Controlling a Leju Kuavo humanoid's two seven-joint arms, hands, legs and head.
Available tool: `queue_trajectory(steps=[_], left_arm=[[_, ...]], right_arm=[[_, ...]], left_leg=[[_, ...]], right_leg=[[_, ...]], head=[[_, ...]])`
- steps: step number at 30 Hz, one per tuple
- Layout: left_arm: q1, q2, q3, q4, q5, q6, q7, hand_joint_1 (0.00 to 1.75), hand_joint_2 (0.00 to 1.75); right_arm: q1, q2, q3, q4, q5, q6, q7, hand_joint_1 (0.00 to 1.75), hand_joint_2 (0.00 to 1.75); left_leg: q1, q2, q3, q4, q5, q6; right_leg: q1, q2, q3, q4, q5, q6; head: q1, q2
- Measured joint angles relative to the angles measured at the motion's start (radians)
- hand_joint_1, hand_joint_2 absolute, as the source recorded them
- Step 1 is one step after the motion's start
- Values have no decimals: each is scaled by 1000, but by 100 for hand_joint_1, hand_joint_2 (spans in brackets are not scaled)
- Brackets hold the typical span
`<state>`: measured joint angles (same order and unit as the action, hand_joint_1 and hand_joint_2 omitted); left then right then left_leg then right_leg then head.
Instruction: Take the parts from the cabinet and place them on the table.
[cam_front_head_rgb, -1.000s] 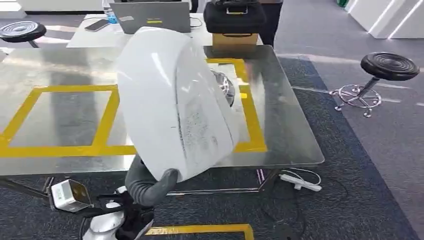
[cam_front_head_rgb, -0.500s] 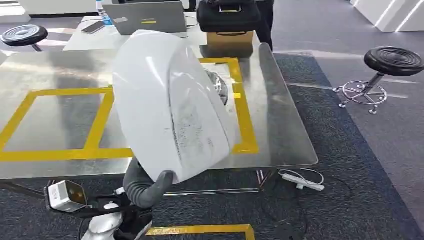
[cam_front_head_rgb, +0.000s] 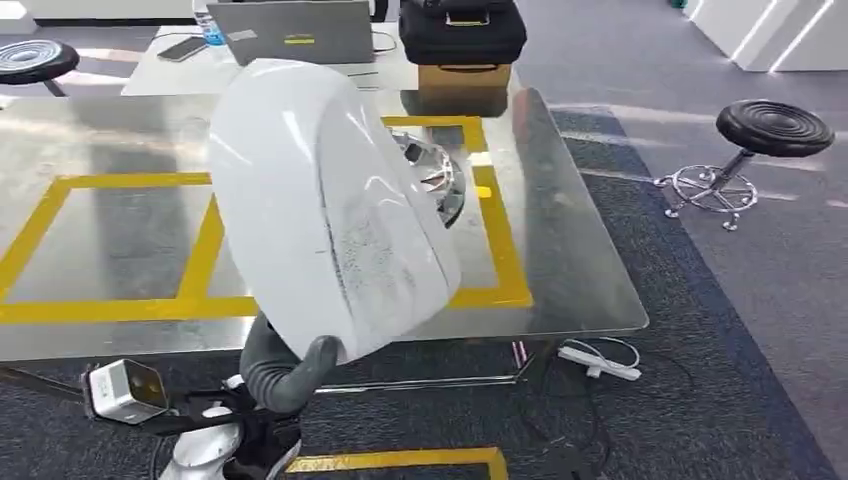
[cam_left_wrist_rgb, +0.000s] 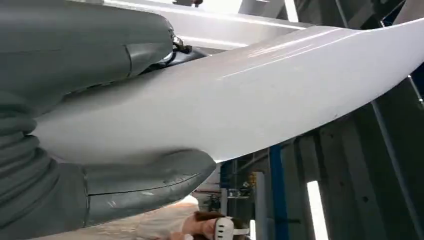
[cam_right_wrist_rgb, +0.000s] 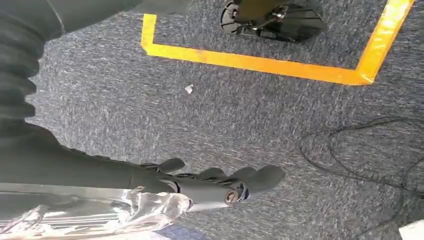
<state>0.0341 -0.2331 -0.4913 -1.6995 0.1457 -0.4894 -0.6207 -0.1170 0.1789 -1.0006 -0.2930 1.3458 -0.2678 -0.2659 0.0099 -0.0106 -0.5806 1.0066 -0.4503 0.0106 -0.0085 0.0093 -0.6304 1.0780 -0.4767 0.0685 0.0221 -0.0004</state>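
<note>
Both of our hands carry something, but the coming move turns on the left one. Our left hand (cam_front_head_rgb: 290, 372) grips the lower edge of the large white glossy curved shell part (cam_front_head_rgb: 325, 205) from beneath — in the left wrist view the grey thumb and fingers (cam_left_wrist_rgb: 145, 182) clamp the panel's rim. The shell rises up and away from that hand, its long axis leaning forward over the near edge of the shiny metal table with yellow tape rectangles (cam_front_head_rgb: 560, 240), so most of it hangs above the right-hand rectangle while the hand sits below the table's edge. Our right hand (cam_right_wrist_rgb: 210, 185) hangs toward the carpet, fingers curled around a silvery reflective piece (cam_right_wrist_rgb: 90, 212) — what it is, we cannot tell. We judge that the left arm must lift and tip the shell forward to lay it down.
</note>
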Motion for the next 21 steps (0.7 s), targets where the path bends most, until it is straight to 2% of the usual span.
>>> queue_trajectory(steps=[2, 3, 4, 5, 6, 8, 9, 13, 14, 15, 17, 18, 19, 20, 21], left_arm=[[0, 0, 0, 0, 0, 0, 0, 175, 175], [0, 0, 0, 0, 0, 1, 0, 175, 175], [1, 0, 1, 0, 0, 1, 0, 175, 175], [0, 0, 1, 0, 0, 1, 0, 175, 175], [0, 0, 1, 0, 0, 1, 0, 175, 175], [0, 0, 1, 0, 0, 2, 0, 175, 175], [0, 0, 1, 0, -2, 3, 0, 175, 175], [-1, 0, 1, 1, -2, 23, 19, 175, 175], [-1, 0, 1, 1, -2, 28, 21, 175, 175], [-1, 0, 2, 1, -1, 31, 23, 175, 175], [-1, 0, 2, 2, -1, 31, 23, 175, 175], [0, 0, 2, 2, 0, 27, 23, 175, 175], [0, 1, 2, 3, 1, 23, 21, 175, 175], [0, 1, 2, 3, 3, 18, 17, 175, 175], [0, 1, 2, 3, 5, 12, 13, 175, 175]], right_arm=[[1, 0, 0, 0, 0, 0, 0, 0, 175], [4, 0, 0, 0, 0, 0, 0, 0, 175], [6, 0, 0, 0, 0, 0, 0, 0, 175], [7, 0, 0, 0, 0, 0, 0, 0, 175], [7, 0, 0, 0, 0, 0, 0, 0, 175], [5, 0, 0, 0, 0, 0, 0, 0, 175], [1, 0, 0, 0, 2, 0, 0, 0, 175], [0, -1, -1, 0, 2, -3, 3, 0, 175], [-1, 0, -2, 0, 2, -4, 3, 0, 175], [-3, 0, -2, 0, 3, -4, 2, 0, 175], [-2, 0, -2, 0, 3, -4, 1, 0, 175], [0, 0, -2, 0, 3, -3, 0, 0, 175], [1, 0, -3, 0, 4, -3, -1, 0, 175], [1, 0, -3, 0, 4, -3, -2, 0, 175], [0, 0, -3, 0, 5, -3, -3, 0, 175]], left_leg=[[-1, 0, 0, 0, -1, 3], [-2, 0, 0, 0, -2, 4], [-3, 0, 0, 0, -2, 4], [-3, -1, 2, 0, -3, 5], [-2, -2, 4, 0, -4, 4], [-2, -3, 13, 0, -9, -4], [-10, -3, 12, 4, -14, -11], [-7, -3, 12, -6, -9, -31], [-5, -2, 11, 0, -16, -38], [-7, 0, -4, 35, -43, -42], [-5, 0, -79, 185, -120, -48], [-5, 0, -117, 259, -146, -49], [-5, 0, -141, 300, -152, -50], [-5, 0, -142, 295, -134, -49], [-5, 0, -122, 249, -93, -47]], right_leg=[[-2, -1, -77, 163, -76, 5], [-1, -1, -117, 242, -102, 6], [-1, -1, -133, 270, -102, 6], [-1, -1, -125, 249, -79, 5], [-1, -1, -94, 183, -37, 3], [-2, -2, 4, -6, 46, -2], [1, -2, 29, -49, 34, -5], [4, 3, 22, -50, 41, -30], [-3, 2, 26, -56, 46, -37], [-3, 2, 26, -57, 45, -43], [-3, 0, 25, -57, 44, -48], [-3, -1, 24, -57, 44, -48], [-3, -2, 24, -57, 44, -48], [-3, -1, 24, -57, 43, -48], [-3, -1, 25, -57, 42, -49]], head=[[1, 0], [4, 0], [3, 0], [4, 0], [4, 0], [4, 0], [4, 0], [2, 0], [4, 0], [-5, 0], [-10, 0], [-10, 0], [-10, 0], [-10, 0], [-11, 0]])
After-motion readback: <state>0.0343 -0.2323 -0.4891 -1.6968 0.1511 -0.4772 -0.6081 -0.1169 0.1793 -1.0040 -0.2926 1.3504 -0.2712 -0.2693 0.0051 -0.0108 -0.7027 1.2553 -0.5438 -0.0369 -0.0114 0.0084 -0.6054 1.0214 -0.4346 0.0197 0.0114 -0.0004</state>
